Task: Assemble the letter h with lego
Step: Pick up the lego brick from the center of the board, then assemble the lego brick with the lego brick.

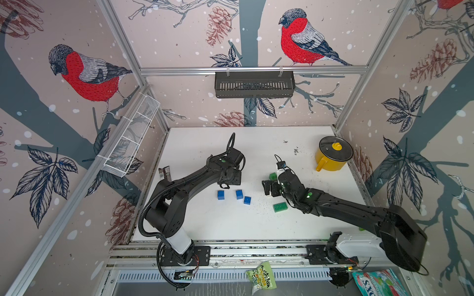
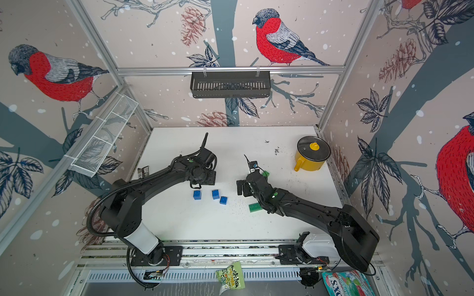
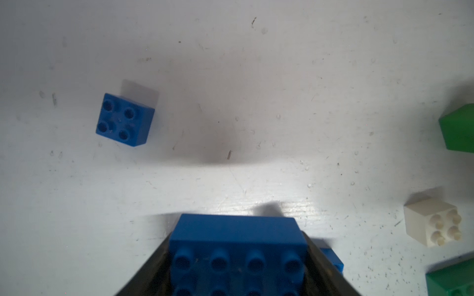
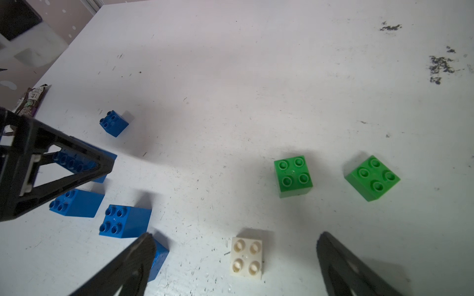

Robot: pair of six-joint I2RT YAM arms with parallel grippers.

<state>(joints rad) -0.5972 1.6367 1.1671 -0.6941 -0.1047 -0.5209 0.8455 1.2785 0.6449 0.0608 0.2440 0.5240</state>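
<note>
Pot (image 1: 333,156) in far corner, wrapper (image 1: 164,173) at edge, lego (image 1: 239,194) between

Light: bright, even, overhead; we see short soft shadows throughout. Glare: a sheen on the table (image 3: 230,198), left wrist view. Blur: the near blue brick (image 3: 238,238) reads soft. Edges: both top views bow outward.

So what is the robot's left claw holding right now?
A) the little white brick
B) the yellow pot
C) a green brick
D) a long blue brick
D: the left wrist view shows the long blue brick pinched between the two black fingers of the left claw.
</note>
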